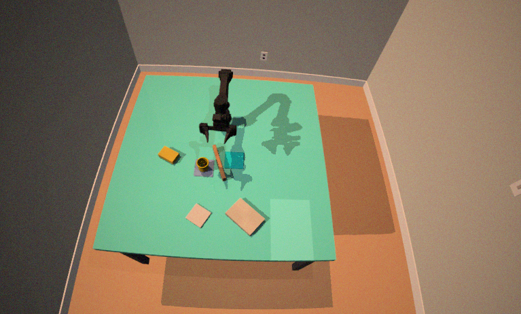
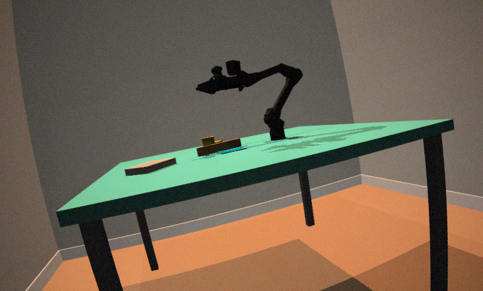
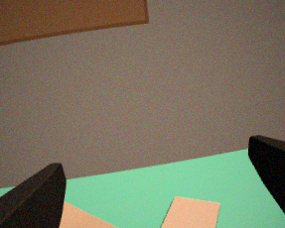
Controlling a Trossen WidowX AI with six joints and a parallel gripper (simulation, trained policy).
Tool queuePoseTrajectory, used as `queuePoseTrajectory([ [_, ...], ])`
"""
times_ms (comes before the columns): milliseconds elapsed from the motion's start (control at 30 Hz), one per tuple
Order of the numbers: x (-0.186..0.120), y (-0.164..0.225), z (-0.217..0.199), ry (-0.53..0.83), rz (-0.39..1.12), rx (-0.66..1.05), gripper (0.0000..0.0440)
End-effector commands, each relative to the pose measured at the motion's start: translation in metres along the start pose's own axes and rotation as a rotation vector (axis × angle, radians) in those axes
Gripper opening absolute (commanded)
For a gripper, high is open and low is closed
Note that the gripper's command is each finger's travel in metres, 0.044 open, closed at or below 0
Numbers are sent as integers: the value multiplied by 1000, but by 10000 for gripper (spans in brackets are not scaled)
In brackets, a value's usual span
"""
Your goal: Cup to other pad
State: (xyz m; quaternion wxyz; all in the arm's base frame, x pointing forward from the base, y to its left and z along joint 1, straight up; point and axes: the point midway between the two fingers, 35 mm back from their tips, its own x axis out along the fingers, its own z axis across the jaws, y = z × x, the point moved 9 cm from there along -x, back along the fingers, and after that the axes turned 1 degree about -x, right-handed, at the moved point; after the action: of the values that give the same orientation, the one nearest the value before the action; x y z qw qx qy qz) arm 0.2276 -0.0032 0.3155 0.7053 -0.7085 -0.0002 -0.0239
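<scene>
A yellow cup (image 1: 202, 166) (image 2: 206, 141) stands upright on the purple-grey pad (image 1: 210, 173), with dark marbles visible inside it. The teal pad (image 1: 236, 160) (image 2: 232, 150) lies to its right in the top view, with nothing standing on it. My gripper (image 1: 217, 141) (image 2: 196, 87) (image 3: 158, 160) is open and empty, held high above the table, with its fingers spread wide and pointing nearly level. Neither the cup nor the pads show in the wrist view.
A brown bar (image 1: 219, 162) (image 2: 218, 147) stands between the two pads as a low wall. A yellow-orange block (image 1: 169, 154) lies left of the cup. A small pale tile (image 1: 198, 215) (image 3: 192, 213) and a larger pale block (image 1: 245, 215) (image 2: 150, 166) lie toward the front of the green table (image 1: 149, 187).
</scene>
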Motion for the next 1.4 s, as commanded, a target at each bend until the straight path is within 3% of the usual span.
queuePoseTrajectory([
  [0, 1, 0, 0, 1, 6, 3, 374],
  [433, 9, 5, 9, -9, 150, 51, 45],
  [867, 25, 6, 23, -53, 329, 110, 127],
  [1367, 43, 6, 35, -43, 550, 174, 131],
])
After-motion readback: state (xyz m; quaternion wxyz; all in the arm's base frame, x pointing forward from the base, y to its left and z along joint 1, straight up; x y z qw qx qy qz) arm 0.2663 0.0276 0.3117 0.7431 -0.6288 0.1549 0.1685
